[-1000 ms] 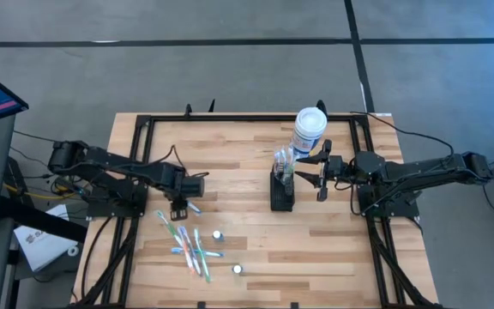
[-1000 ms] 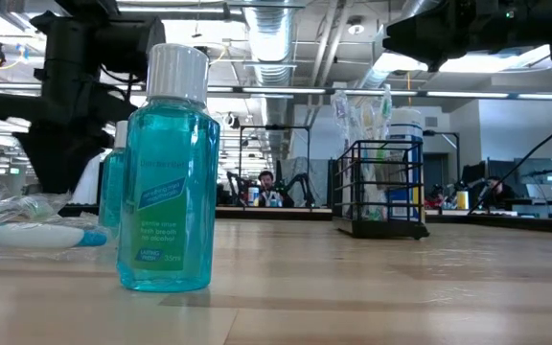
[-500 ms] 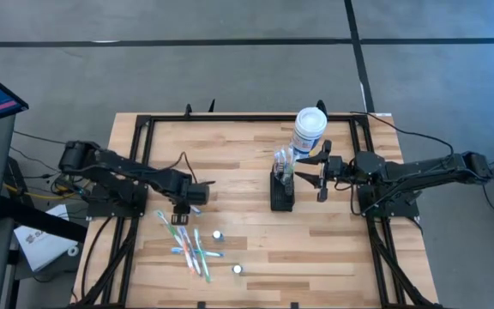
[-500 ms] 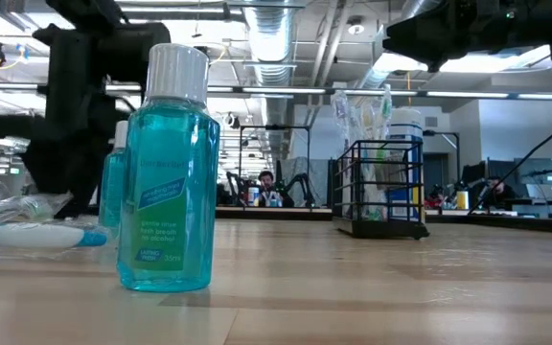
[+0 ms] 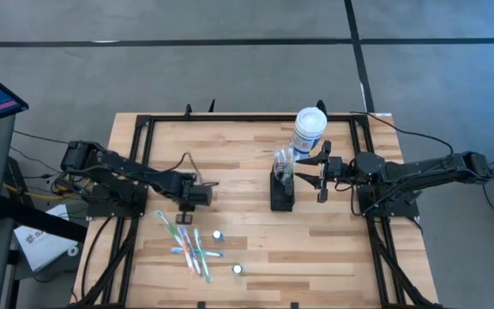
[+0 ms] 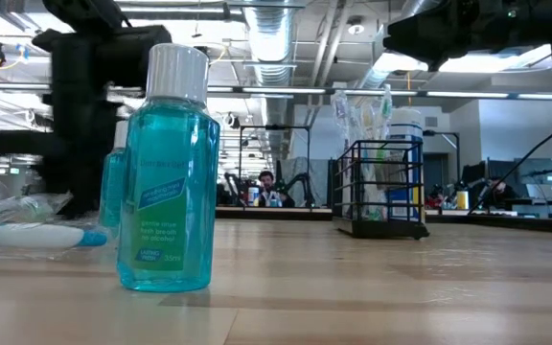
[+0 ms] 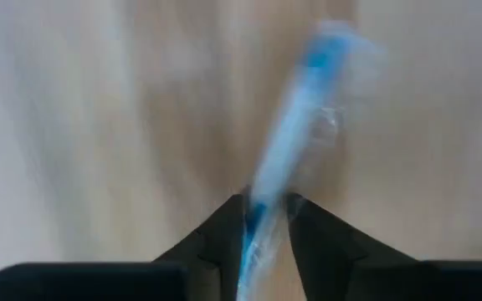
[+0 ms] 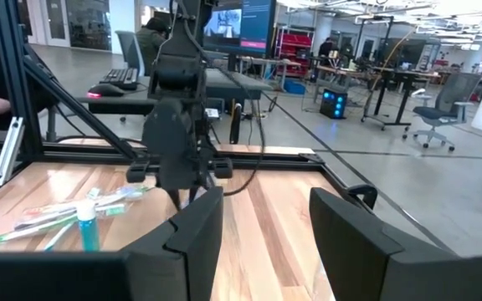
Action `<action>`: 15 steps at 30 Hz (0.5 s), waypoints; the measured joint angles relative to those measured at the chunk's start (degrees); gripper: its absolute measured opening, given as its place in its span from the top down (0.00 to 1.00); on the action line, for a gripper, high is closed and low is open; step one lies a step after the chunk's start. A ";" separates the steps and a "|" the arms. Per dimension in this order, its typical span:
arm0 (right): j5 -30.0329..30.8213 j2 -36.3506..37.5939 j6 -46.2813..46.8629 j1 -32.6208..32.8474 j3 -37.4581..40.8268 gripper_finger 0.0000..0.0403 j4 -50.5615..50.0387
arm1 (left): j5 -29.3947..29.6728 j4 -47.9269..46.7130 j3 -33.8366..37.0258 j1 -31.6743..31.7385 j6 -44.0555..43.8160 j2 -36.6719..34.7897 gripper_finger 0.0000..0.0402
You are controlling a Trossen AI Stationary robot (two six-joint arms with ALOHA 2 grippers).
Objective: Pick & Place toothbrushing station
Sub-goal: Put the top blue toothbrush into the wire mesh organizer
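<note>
Table (image 5: 247, 249): light wood slats inside a black frame. Toothbrushing station (image 5: 281, 190) stood right of centre in the high view, a black wire caddy, upright. Its footprint's long axis ran top to bottom of that frame. Wrapped brushes stood in its upper compartment, toward the canister; which slot exactly could not be told. In the low view the caddy (image 6: 379, 190) sat right of centre, brushes rising above its rim.

White canister (image 5: 310, 129) with blue label stood just beside the caddy, at its upper right; whether they touched could not be told.

Loose wrapped toothbrushes (image 5: 189, 244) lay in a scatter at lower left of centre in the high view, with two small mouthwash bottles (image 5: 218, 234) near them, well apart from the caddy. One teal bottle (image 6: 169, 172) filled the left foreground of the low view.

Left gripper (image 5: 202, 192) was left of centre, just above the scatter. Its wrist view showed the fingers (image 7: 216, 238) pinched narrow on a blue-and-white wrapped toothbrush (image 7: 295, 150), blurred.

Right gripper (image 5: 309, 172) hovered just right of the caddy, fingers (image 8: 197, 230) part open, nothing between them. A person's arm showed at the upper left edge of the right wrist view.
</note>
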State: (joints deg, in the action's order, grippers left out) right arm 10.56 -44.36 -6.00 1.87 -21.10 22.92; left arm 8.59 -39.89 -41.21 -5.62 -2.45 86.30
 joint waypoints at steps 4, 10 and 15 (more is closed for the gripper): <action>-0.01 0.00 0.00 0.00 0.00 0.58 0.07 | 1.78 4.80 0.14 0.17 0.94 -0.50 0.94; -0.01 0.02 0.00 0.00 0.00 0.58 0.13 | -0.07 11.29 0.01 1.10 5.08 -0.55 0.98; 0.00 0.01 0.00 0.00 0.00 0.58 0.11 | -0.38 11.36 -0.03 1.48 5.05 -0.55 0.99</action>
State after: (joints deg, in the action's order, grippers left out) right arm 10.56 -44.35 -6.00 1.87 -21.10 23.03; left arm 8.21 -28.54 -41.24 -4.14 2.60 85.76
